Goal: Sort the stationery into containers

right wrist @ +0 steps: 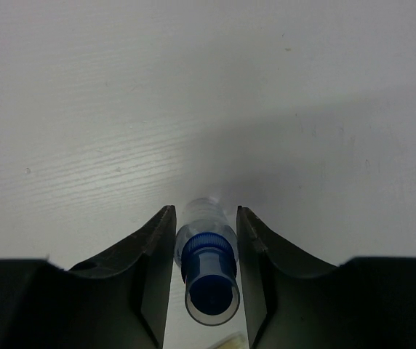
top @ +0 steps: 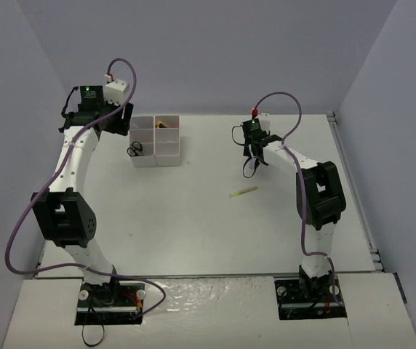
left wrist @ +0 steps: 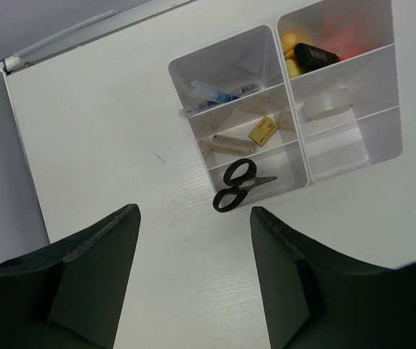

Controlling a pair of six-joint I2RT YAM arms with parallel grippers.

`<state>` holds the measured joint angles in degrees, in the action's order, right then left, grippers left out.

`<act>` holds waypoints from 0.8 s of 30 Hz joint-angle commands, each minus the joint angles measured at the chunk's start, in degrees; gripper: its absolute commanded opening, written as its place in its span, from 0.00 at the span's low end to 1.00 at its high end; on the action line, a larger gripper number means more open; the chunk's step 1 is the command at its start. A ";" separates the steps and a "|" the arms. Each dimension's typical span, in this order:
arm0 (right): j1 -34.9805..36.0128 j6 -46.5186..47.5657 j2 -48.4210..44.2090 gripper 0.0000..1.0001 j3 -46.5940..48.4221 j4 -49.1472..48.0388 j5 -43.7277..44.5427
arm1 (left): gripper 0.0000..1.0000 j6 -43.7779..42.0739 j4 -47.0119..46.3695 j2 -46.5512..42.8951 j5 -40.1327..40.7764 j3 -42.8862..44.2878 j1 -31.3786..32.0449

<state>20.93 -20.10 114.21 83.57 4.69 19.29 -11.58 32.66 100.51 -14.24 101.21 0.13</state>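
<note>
The white six-compartment container block (top: 166,158) stands at the back left of the table. In the left wrist view (left wrist: 342,156) it holds black-handled scissors (left wrist: 237,185), pens (left wrist: 215,93), yellow erasers (left wrist: 264,131), a tape roll (left wrist: 324,102) and yellow markers (left wrist: 289,51). The scissors also show in the top view (top: 135,150). My left gripper (left wrist: 193,212) is open and empty, raised just left of the block (top: 123,120). My right gripper (right wrist: 204,214) is shut on the small blue-capped bottle (right wrist: 209,280), held above the table right of centre (top: 252,164).
A pale yellow stick-shaped item (top: 243,192) lies on the table below my right gripper; its edge shows at the bottom of the right wrist view (right wrist: 230,342). Grey walls enclose the table on three sides. A rail runs along the right edge (top: 350,182).
</note>
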 commanded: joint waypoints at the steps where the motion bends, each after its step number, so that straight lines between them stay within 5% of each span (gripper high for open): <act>1: -0.20 0.22 -0.03 0.00 2.45 -0.56 1.40 | 0.59 1.12 -3.13 -3.99 -1.81 2.43 -2.71; 5: 1.19 2.29 -1.14 0.00 4.78 -0.56 -0.78 | 0.59 1.62 -3.40 -4.18 -2.67 2.24 -4.69; 11: 13.21 10.53 0.13 0.00 19.61 -2.13 -4.62 | 0.59 3.55 -4.31 -4.22 -4.42 1.47 -7.61; 24: 23.13 10.30 20.71 0.00 48.16 -5.25 -12.55 | 0.59 3.87 -5.71 -6.08 -5.67 -2.03 -9.12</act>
<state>44.66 -10.14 131.56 127.73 1.92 8.05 -8.71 30.77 98.85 -18.36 98.30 -8.12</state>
